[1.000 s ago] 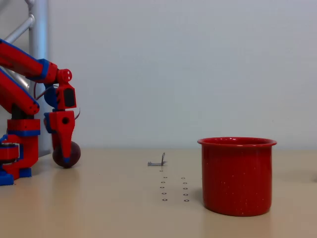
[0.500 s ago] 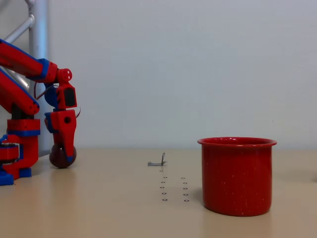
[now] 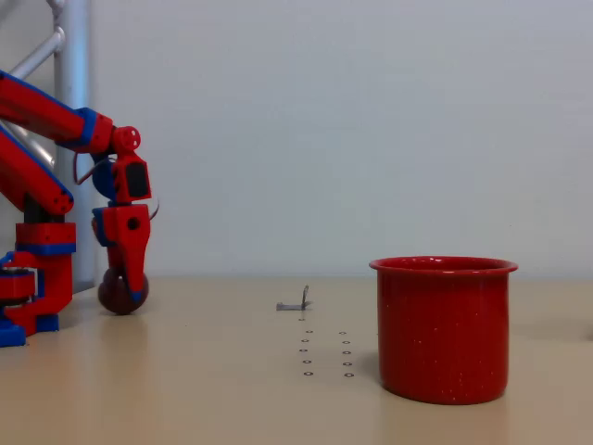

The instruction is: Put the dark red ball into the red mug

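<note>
At the far left of the fixed view, the dark red ball (image 3: 113, 293) sits low at the table surface. My red-and-blue gripper (image 3: 130, 286) points straight down over it, shut on the ball. One finger (image 3: 135, 269) covers the ball's right half, and the gap between the jaws is hidden from this side. The red mug (image 3: 443, 329) stands upright on the table at the right, far from the gripper, its opening facing up.
The arm's base (image 3: 28, 297) and a metal post (image 3: 74, 139) stand at the left edge. A small grey metal piece (image 3: 295, 303) lies mid-table, with rows of small holes (image 3: 324, 352) in the tabletop just left of the mug.
The ball shifted a little left as the fingers came around it. The gripper and wrist have since moved slightly right, with the ball following.
</note>
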`<move>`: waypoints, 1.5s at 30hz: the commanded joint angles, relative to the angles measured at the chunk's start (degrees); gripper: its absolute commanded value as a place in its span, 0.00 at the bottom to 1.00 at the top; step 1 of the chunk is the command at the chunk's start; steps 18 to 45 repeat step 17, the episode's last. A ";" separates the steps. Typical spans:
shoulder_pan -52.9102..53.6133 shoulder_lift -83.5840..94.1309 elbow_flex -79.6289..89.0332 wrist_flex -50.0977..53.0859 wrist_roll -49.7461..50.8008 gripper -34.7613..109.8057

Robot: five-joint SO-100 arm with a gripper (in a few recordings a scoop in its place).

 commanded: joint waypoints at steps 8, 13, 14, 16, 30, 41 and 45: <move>10.81 -13.71 -25.22 -1.14 -5.27 0.39; 21.36 -21.97 -38.41 -6.33 -13.27 0.39; 23.55 -23.64 -40.87 -7.91 -14.77 0.39; 27.95 -27.51 -47.02 -9.40 -17.67 0.39; 29.88 -29.18 -49.57 -10.81 -18.63 0.39; 29.88 -29.18 -49.57 -10.81 -18.63 0.39; 29.88 -29.18 -49.57 -10.81 -18.63 0.39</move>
